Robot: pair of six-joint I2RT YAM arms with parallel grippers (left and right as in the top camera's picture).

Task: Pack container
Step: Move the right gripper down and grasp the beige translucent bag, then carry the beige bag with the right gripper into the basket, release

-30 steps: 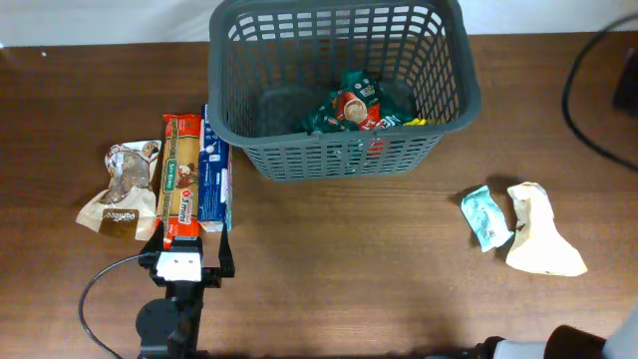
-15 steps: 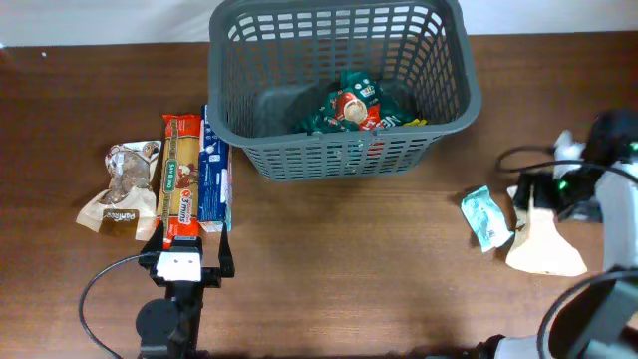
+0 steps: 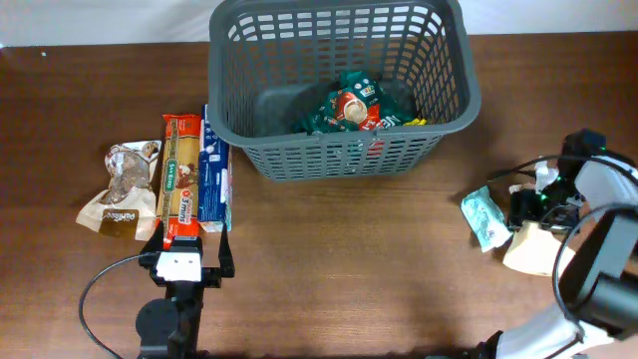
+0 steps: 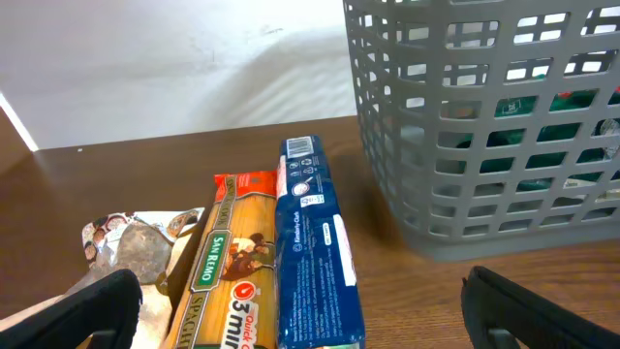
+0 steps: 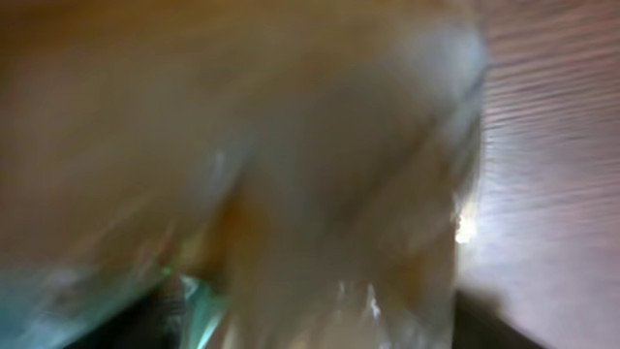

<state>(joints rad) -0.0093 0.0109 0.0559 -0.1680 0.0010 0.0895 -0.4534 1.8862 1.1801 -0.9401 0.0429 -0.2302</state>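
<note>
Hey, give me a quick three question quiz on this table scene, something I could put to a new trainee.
1. True or false: packets lie inside the container.
2. In the overhead view, the spaghetti packet lies on which side of the blue box? A left, B right, C on top.
3. Which arm's gripper is at the cream bag?
Key: 1 true; 2 A; 3 the right gripper.
</note>
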